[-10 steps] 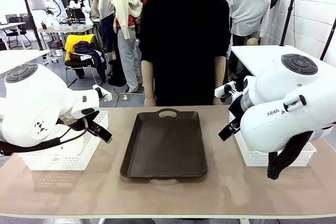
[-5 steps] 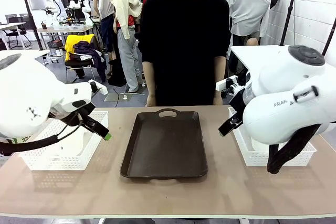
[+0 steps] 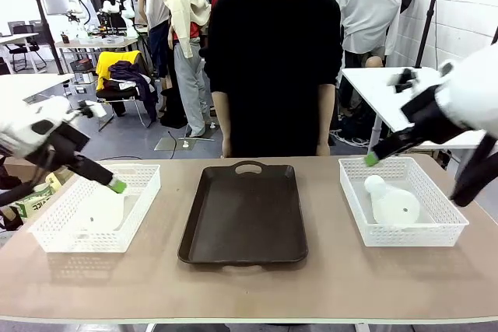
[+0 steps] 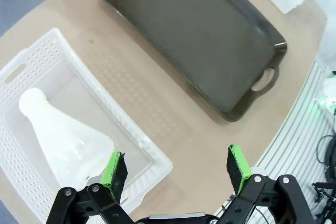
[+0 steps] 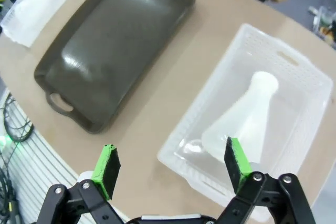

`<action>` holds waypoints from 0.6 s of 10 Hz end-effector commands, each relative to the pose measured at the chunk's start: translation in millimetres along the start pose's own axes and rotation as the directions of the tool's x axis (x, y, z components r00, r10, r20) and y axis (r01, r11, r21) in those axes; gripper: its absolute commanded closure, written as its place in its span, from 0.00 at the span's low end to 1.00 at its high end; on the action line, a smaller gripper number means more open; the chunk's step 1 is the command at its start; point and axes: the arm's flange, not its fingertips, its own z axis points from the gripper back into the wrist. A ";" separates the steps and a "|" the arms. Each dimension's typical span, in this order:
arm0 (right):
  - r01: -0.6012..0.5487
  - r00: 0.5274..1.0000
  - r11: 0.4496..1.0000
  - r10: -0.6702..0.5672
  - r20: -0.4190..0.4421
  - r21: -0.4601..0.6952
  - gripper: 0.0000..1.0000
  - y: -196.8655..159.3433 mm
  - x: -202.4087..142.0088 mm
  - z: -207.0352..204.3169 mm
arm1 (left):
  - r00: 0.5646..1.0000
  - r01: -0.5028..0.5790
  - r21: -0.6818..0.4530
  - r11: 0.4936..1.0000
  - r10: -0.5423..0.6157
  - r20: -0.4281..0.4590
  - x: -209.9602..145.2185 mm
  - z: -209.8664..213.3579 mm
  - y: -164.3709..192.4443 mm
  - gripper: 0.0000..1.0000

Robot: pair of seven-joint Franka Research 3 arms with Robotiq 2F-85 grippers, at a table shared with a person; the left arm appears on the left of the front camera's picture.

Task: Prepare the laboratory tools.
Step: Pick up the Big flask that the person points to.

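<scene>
Tan table (image 3: 249,289), brown tray (image 3: 245,215) centre; cluttered room behind.

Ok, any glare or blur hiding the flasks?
Front view: sharp, but the left flask washes out against its white basket. Left wrist view: table edge bows from the wide lens. Right wrist view: sheen on the tray; right flask readable.

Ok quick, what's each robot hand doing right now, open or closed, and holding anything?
Left hand: open, holding nothing.
Right hand: open, holding nothing.
</scene>
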 end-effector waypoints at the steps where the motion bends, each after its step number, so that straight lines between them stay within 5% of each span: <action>1: 0.078 0.995 0.995 -0.074 -0.061 0.066 0.00 -35.0 -14.0 6.9 | 0.999 -0.049 -0.086 0.995 0.050 0.006 -5.2 9.6 29.6 0.00; 3: 0.190 0.979 0.976 -0.180 -0.100 0.103 0.00 -71.8 -24.5 9.0 | 0.988 -0.141 -0.233 0.962 0.122 -0.091 -20.0 19.1 63.8 0.00; 6: 0.288 0.950 0.951 -0.267 -0.164 0.117 0.00 -101.2 -38.8 9.3 | 0.975 -0.217 -0.346 0.913 0.219 -0.035 -43.1 38.6 104.0 0.00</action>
